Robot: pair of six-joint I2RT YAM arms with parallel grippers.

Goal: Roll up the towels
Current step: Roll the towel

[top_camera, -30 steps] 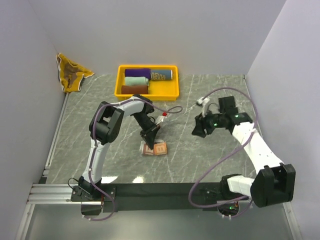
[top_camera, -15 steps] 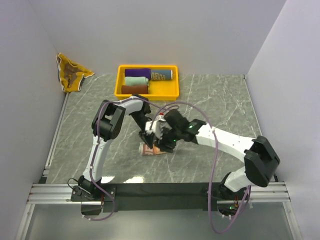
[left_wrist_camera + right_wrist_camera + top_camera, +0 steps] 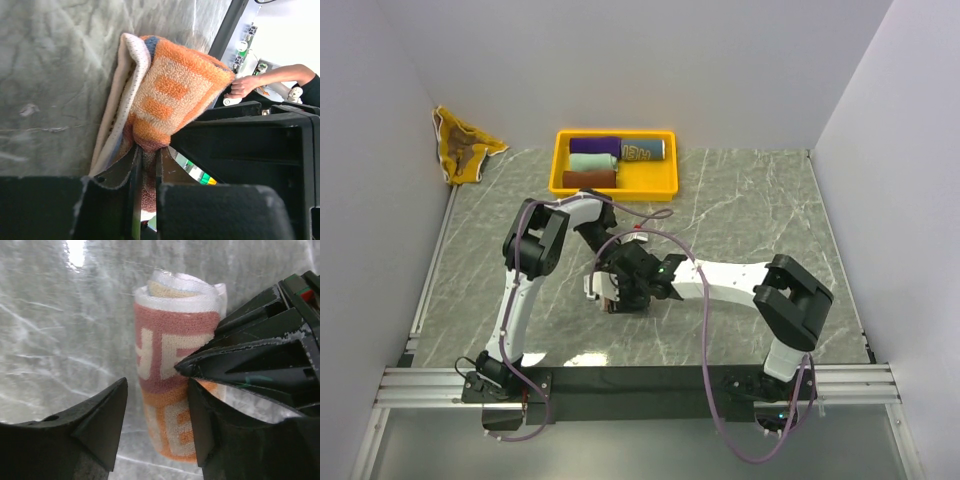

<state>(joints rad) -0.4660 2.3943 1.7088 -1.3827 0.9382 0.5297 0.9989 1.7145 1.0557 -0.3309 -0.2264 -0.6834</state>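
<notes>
A rolled pink and orange towel (image 3: pixel 165 385) with cream letters lies on the marble table, mid-left in the top view (image 3: pixel 611 305), mostly hidden under both grippers. My left gripper (image 3: pixel 147 150) is shut on the middle of the roll (image 3: pixel 175 95); it shows in the top view (image 3: pixel 608 280). My right gripper (image 3: pixel 156 410) is open, its fingers (image 3: pixel 105 425) to either side of the roll's near end, not closed on it; it shows in the top view (image 3: pixel 622 292). The left gripper's black fingers (image 3: pixel 250 365) press on the roll from the right.
A yellow tray (image 3: pixel 645 175) at the back holds rolled purple (image 3: pixel 595 145), mint (image 3: pixel 592 161), maroon (image 3: pixel 588 178) and blue-grey (image 3: pixel 643 150) towels. A crumpled yellow-brown towel (image 3: pixel 465 148) lies at the back left by the wall. Cables loop over the table between the arms.
My right arm has swung from the table's right side across to the towel and now reaches around it. My left gripper has stayed on the towel, shifting slightly left.
</notes>
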